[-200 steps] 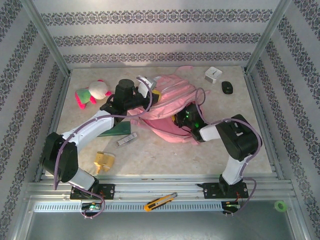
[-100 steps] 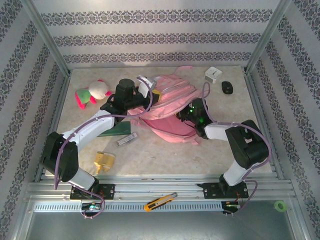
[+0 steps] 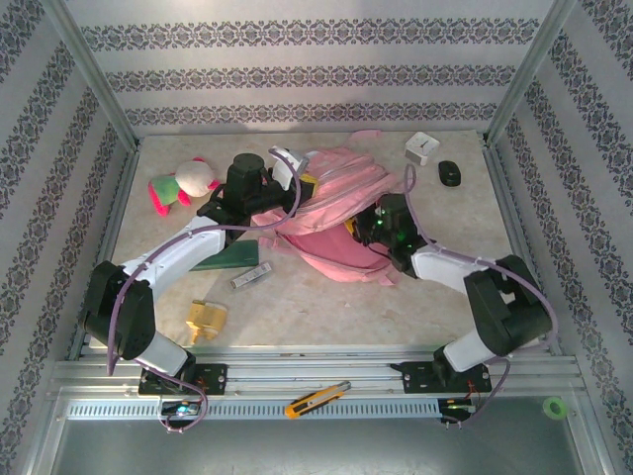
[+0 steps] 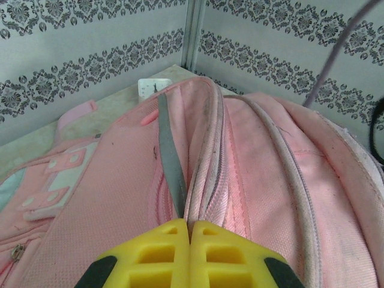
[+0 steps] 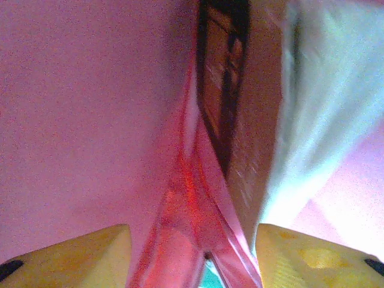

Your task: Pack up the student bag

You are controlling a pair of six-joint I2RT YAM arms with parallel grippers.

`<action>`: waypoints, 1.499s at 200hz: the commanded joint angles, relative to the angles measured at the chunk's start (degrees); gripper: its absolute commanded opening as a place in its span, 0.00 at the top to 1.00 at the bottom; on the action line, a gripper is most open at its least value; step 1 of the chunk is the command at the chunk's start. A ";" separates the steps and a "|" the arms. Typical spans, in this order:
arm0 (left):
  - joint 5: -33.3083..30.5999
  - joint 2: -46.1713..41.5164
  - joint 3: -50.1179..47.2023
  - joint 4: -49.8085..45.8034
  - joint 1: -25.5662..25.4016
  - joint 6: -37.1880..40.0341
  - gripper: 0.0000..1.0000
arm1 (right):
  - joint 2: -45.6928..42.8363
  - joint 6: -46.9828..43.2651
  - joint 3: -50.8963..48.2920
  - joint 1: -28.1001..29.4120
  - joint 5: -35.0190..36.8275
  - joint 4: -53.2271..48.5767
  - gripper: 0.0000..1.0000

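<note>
The student bag (image 3: pixel 341 203), a large pink backpack, lies in the middle of the table with its mouth held open. My left gripper (image 3: pixel 297 188) is shut on the bag's zip edge at its upper left. In the left wrist view its yellow fingertips (image 4: pixel 190 225) pinch the pale zip seam of the bag (image 4: pixel 258 156). My right gripper (image 3: pixel 374 226) reaches into the bag's opening from the right. In the right wrist view its jaws (image 5: pixel 195 255) stand apart inside the pink lining (image 5: pixel 90 120), with a fold of lining between them and a brown flat object (image 5: pixel 240 114) just ahead.
A pink-and-green plush toy (image 3: pixel 183 183) lies at the back left, a white box (image 3: pixel 422 148) and a black mouse (image 3: pixel 450 173) at the back right. A green wedge (image 3: pixel 227 259), a silver bar (image 3: pixel 251 276) and a tan piece (image 3: pixel 206 318) lie near left. A utility knife (image 3: pixel 316 398) rests on the front rail.
The right arm's elbow has swung out to the right and its gripper has risen a little in the bag's opening, jaws spreading wider. The left gripper has kept its hold.
</note>
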 commanded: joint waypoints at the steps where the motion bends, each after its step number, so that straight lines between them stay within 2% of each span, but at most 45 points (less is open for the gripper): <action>1: 0.74 -0.87 2.78 6.68 0.81 -0.60 1.00 | -1.90 0.81 -1.97 2.70 3.74 -4.02 0.42; 50: 0.73 -0.92 3.12 7.18 0.79 -0.85 1.00 | 6.66 6.60 1.75 7.99 5.86 2.05 0.37; 84: 0.81 -0.98 3.28 7.02 0.85 -0.53 1.00 | 11.68 8.04 4.96 8.56 7.01 6.21 0.36; 116: 0.71 -1.17 3.44 6.91 0.79 -0.50 1.00 | 15.71 7.54 7.83 6.61 6.80 13.77 0.39; 135: 0.62 -1.32 3.46 6.54 0.88 -0.11 1.00 | 15.50 6.15 9.84 5.50 6.79 16.81 0.42; 170: 0.26 -1.73 3.51 6.26 0.94 0.30 1.00 | 11.08 -0.49 11.82 3.58 9.17 15.39 0.42; 198: 0.17 -1.93 3.50 6.00 1.01 0.44 1.00 | 12.16 -1.98 13.09 2.37 10.07 15.35 0.42; 241: -0.23 -2.54 3.47 4.80 1.00 1.60 1.00 | 13.36 -5.08 14.60 1.62 13.40 6.29 0.44; 275: -0.59 -3.03 3.50 3.73 1.11 2.40 1.00 | 10.24 -13.47 17.42 1.45 17.85 -9.68 0.43; 300: -0.55 -2.91 3.21 3.73 1.13 2.16 1.00 | 9.60 -10.89 15.54 0.30 17.56 -13.82 0.66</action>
